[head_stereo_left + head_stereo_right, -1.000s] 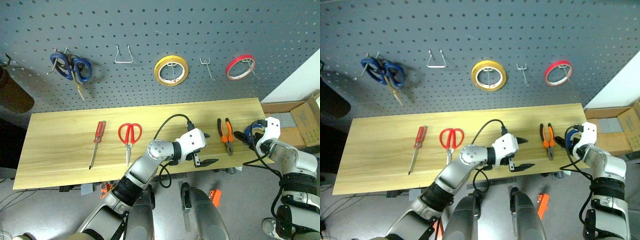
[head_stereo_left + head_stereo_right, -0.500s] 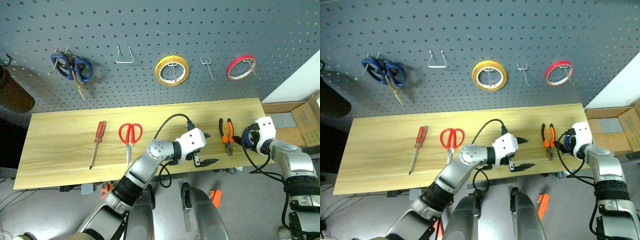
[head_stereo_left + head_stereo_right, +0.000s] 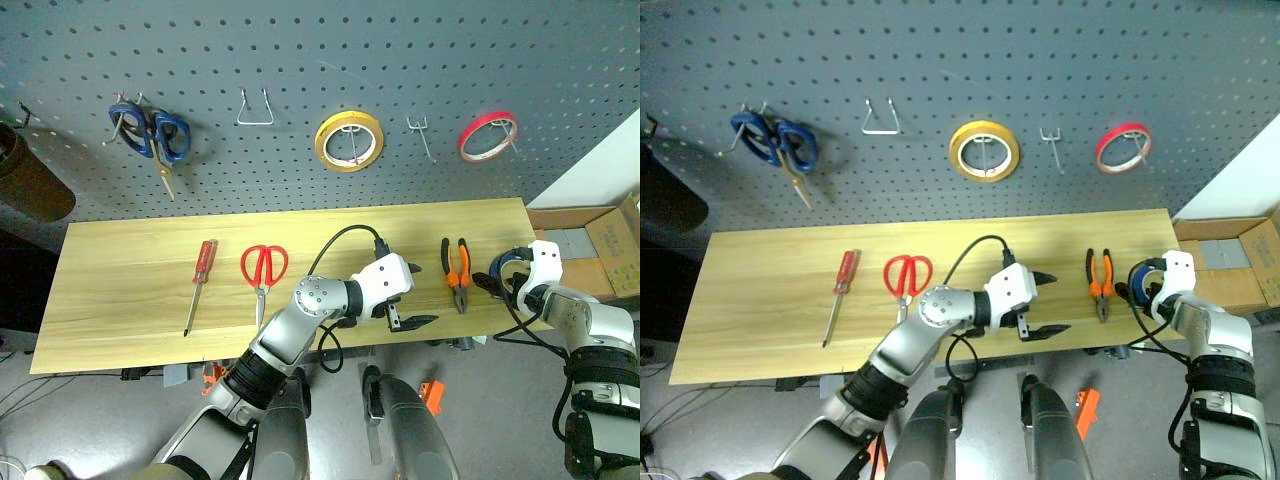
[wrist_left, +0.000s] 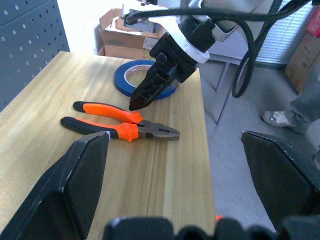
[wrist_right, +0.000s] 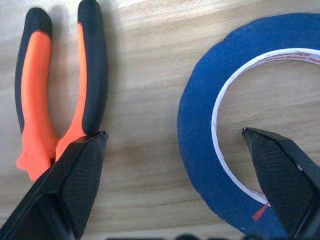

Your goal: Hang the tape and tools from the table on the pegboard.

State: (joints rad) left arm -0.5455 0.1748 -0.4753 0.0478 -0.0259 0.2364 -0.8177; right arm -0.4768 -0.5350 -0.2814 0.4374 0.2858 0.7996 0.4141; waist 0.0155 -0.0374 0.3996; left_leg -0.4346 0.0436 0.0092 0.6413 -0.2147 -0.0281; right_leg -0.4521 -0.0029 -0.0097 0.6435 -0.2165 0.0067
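Note:
The blue tape [image 3: 505, 262] lies flat at the right end of the table [image 3: 130, 290]. My right gripper [image 5: 173, 133] is open over it: one finger stands inside the ring, the other between the tape [image 5: 200, 125] and the orange-and-black pliers [image 5: 60, 85]. The pliers [image 3: 455, 272] lie just left of the tape. Further left lie the red-handled scissors [image 3: 263, 270] and the red screwdriver [image 3: 199, 272]. My left gripper [image 3: 420, 297] hangs open and empty at the table's front edge, pointing toward the pliers [image 4: 120, 127]. Behind the table rises the pegboard [image 3: 300, 60].
On the pegboard hang blue-handled scissors [image 3: 150, 135], a yellow roll [image 3: 349, 140] and a red roll [image 3: 487, 134]. Bare hooks [image 3: 254, 108] [image 3: 420, 135] stand between them. Cardboard boxes [image 3: 610, 250] sit beyond the table's right end.
My right hand has shifted slightly rightward and lower over the blue tape, and its wrist has rolled a little. The left arm has kept still. The view itself has shifted a little.

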